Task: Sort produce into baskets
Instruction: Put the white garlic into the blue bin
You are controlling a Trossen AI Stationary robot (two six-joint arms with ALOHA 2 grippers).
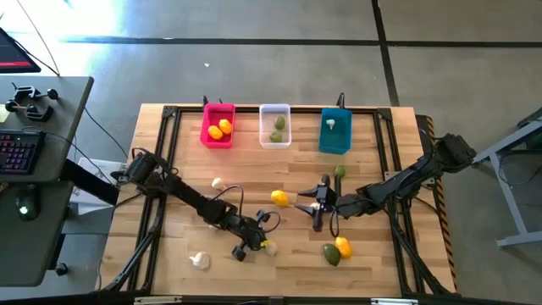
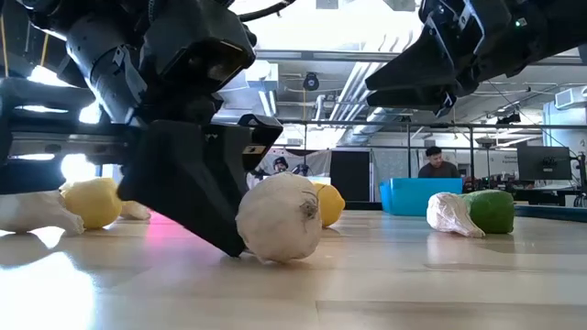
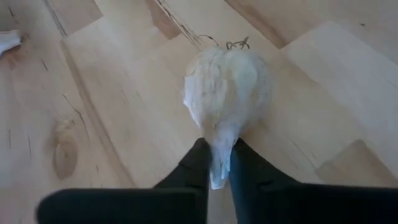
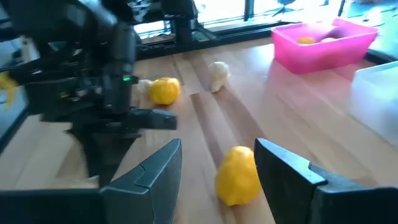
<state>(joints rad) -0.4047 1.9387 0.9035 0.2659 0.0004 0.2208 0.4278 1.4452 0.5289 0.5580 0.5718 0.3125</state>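
Presently, wooden table point(image 1: 169, 254) is the landmark. At its far edge stand pink bin point(image 1: 217, 125) holding lemons, white bin point(image 1: 274, 125) holding limes, and teal bin point(image 1: 335, 130) holding one garlic. Left gripper point(image 1: 264, 246), toward the table's near edge, is pinched on a garlic point(image 3: 227, 93). Right gripper point(image 1: 303, 202), mid-table, is spread beside a lemon point(image 4: 237, 175). Loose produce lies across the tabletop.

You will find no text, label, brand, number or sign that can be read in any of the four views. The monitors far back in the low view, at the right of the frame, are too small and blurred to give you anything legible.
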